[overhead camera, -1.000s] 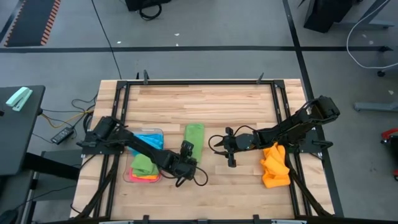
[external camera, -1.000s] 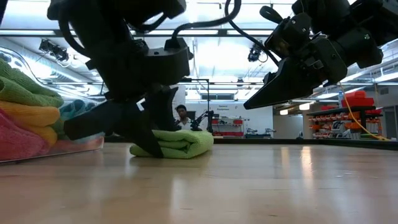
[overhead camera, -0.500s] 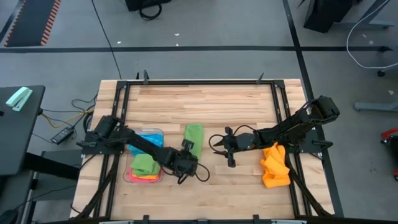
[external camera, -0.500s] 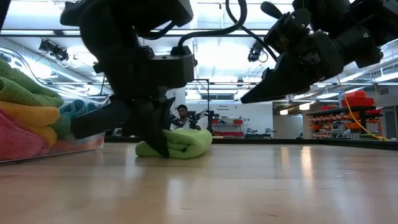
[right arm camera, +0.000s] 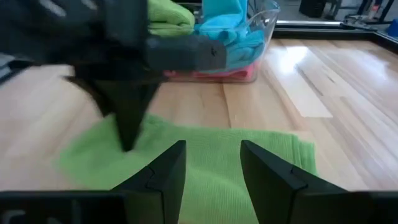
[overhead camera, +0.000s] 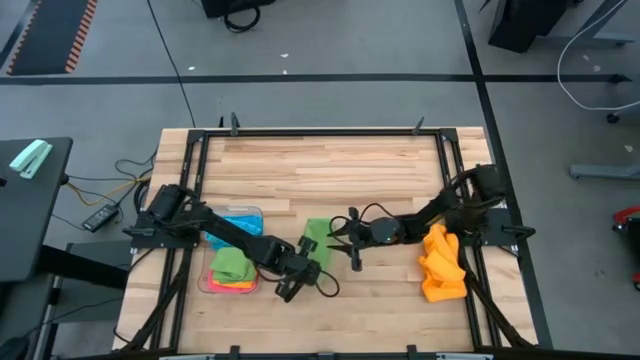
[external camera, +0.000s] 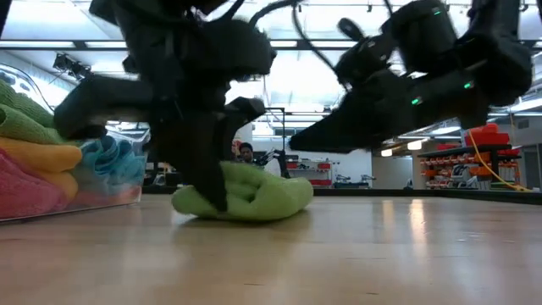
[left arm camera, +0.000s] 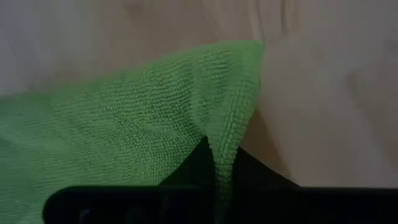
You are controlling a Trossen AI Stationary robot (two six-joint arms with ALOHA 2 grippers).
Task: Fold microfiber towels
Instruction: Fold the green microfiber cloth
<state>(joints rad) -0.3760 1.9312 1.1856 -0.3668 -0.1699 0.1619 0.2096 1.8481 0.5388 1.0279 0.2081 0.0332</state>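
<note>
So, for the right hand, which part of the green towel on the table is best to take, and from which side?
Probably the free edge of the green towel nearest the right hand, approached low from that side. The towel lies folded, and the left hand already holds its opposite end, so this edge is unblocked.

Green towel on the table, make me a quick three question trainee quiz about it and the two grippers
1. True or false: the green towel lies inside the clear tray.
2. Which gripper is pinching the green towel's edge? A) left gripper B) right gripper
3. Fill in: the loose heap beside the right arm is an ______ towel.

Key: 1. False, it lies on the wooden table beside the tray. 2. A; the right gripper hangs open above the towel. 3. Orange.
</note>
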